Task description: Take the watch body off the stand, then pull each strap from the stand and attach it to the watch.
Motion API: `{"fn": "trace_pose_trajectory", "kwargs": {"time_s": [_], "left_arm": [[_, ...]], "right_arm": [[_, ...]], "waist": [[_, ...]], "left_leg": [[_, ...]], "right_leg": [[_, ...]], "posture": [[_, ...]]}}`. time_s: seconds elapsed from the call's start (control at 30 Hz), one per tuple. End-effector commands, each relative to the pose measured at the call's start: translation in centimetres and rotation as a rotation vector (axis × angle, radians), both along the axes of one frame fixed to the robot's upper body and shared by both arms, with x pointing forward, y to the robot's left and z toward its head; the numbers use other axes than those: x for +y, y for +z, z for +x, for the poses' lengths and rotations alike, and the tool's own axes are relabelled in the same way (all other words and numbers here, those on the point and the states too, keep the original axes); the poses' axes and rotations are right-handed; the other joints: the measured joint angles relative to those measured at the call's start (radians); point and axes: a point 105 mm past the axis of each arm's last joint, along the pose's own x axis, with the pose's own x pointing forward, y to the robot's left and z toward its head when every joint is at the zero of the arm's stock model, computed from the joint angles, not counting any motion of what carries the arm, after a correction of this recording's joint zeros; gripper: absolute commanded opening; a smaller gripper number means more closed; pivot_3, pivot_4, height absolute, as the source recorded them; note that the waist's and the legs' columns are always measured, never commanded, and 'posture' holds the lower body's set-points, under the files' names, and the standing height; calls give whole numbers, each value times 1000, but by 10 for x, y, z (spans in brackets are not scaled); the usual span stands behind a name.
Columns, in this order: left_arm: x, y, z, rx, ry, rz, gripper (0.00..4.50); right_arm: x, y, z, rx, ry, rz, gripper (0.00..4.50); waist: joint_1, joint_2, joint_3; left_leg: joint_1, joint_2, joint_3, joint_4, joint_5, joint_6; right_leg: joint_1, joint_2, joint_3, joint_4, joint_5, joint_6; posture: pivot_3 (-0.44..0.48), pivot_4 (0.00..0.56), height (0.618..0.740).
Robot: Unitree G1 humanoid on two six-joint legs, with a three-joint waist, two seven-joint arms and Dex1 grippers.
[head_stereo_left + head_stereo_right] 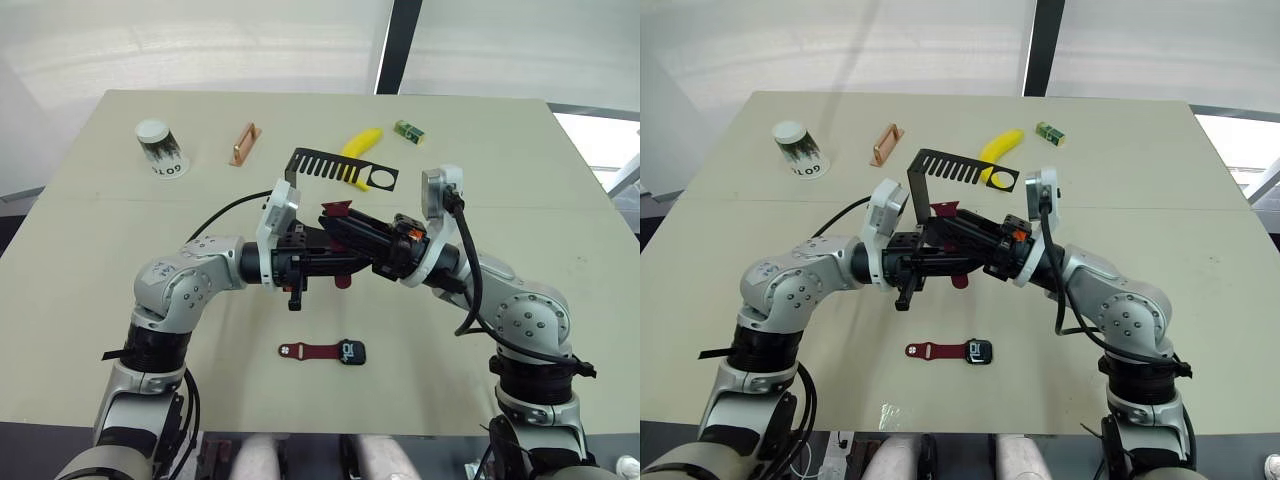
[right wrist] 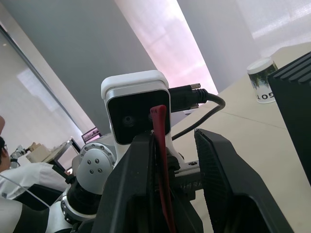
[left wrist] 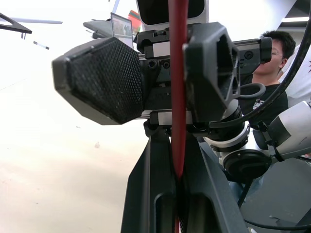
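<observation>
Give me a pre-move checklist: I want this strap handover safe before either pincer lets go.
1. Left pincer shut on the flat dark red strap: ok.
2. Right pincer shut on that strap: not ok; jaws apart, strap lies against one finger.
3. Small black rounded-square watch body off the black sheet-metal stand: ok, lying on the table.
4. Other dark red strap joined to the watch body: ok, apparently.
5. Held strap's connector end orientation: cannot tell.

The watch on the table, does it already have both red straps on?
No, the watch body lies with one strap attached on one side.
</observation>
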Motion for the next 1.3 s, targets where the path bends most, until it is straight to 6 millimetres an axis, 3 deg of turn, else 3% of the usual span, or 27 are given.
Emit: {"fn": "trace_pose_trajectory", "kwargs": {"time_s": [0.03,0.1,0.2,0.23,0.8,0.93,1.03,1.3], "left_arm": [[-2,11,-6,-37,-24,-37,0],[-3,11,-6,-36,-24,-39,0],[-4,11,-7,-35,-27,-40,0],[-4,11,-7,-35,-28,-40,0],[-5,11,-7,-36,-27,-43,0],[-5,12,-6,-37,-23,-48,0],[-5,12,-6,-38,-23,-51,0],[-5,13,-7,-36,-22,-57,0]], "right_arm": [[2,11,-7,-52,9,25,1380],[2,12,-7,-52,9,25,1380],[2,12,-6,-53,10,28,547],[2,12,-6,-52,7,31,63],[2,13,-7,-58,3,41,63],[2,12,-8,-54,5,41,1333],[2,12,-7,-54,1,43,2686],[2,14,-6,-48,-11,75,2686]], "waist": [[0,0,0],[0,0,0],[0,0,0],[0,0,0],[0,0,0],[0,0,0],[0,0,0],[0,0,0]], "left_leg": [[0,0,0,0,0,0],[0,0,0,0,0,0],[0,0,0,0,0,0],[0,0,0,0,0,0],[0,0,0,0,0,0],[0,0,0,0,0,0],[0,0,0,0,0,0],[0,0,0,0,0,0]], "right_leg": [[0,0,0,0,0,0],[0,0,0,0,0,0],[0,0,0,0,0,0],[0,0,0,0,0,0],[0,0,0,0,0,0],[0,0,0,0,0,0],[0,0,0,0,0,0],[0,0,0,0,0,0]], "posture": [[0,150,740],[0,150,740],[0,150,740],[0,150,740],[0,150,740],[0,150,740],[0,150,740],[0,150,740]]}}
